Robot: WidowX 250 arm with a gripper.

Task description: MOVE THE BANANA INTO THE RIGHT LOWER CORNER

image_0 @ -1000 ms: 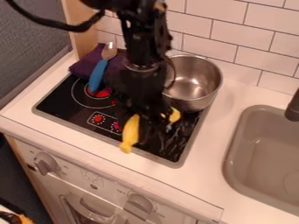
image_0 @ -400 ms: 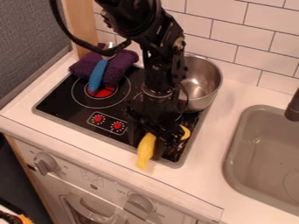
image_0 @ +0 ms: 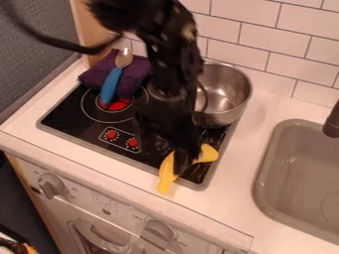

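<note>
Landmark: black cooktop [image_0: 73, 119]. Banana [image_0: 166, 173] lies at the cooktop's front right corner, bent, one end pointing past its front rim over the pale tabletop [image_0: 238, 168], the other end inside, near its right rim. Gripper [image_0: 182, 164] points down over that same corner, in front of the banana's middle part, with yellow showing to either side. State of jaws: cannot tell whether they grasp the banana or have let go; dark parts overlap there. Arm enters from the top edge, passing above the cooktop.

Other items. Steel pot [image_0: 228, 92]: at the cooktop's back right. Folded purple cloth [image_0: 92, 74]: at its back left corner, with a blue-handled spoon [image_0: 111, 85] on top, handle toward the cooktop's front. Grey sink [image_0: 295, 168]: to the cooktop's right, set into the tabletop. White tiled wall [image_0: 258, 34]: behind the cooktop.
</note>
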